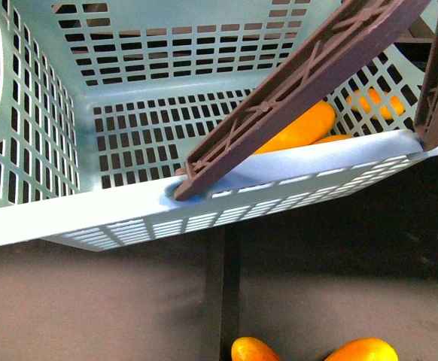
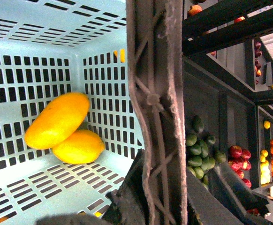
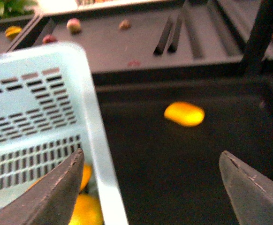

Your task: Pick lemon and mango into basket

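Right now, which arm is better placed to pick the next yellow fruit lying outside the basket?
Right. Its end effector is open above the dark surface, with a yellow fruit ahead. The left wrist camera faces the basket and its handle.

No writing legible (any view); no numbers.

My right claw (image 3: 151, 154) had two fingers (image 3: 56, 192), dark grey and matte, each a broad wedge narrowing to a blunt tip, with paler worn edges. Of my left claw (image 2: 127, 208) only a dark, rough-textured piece showed.
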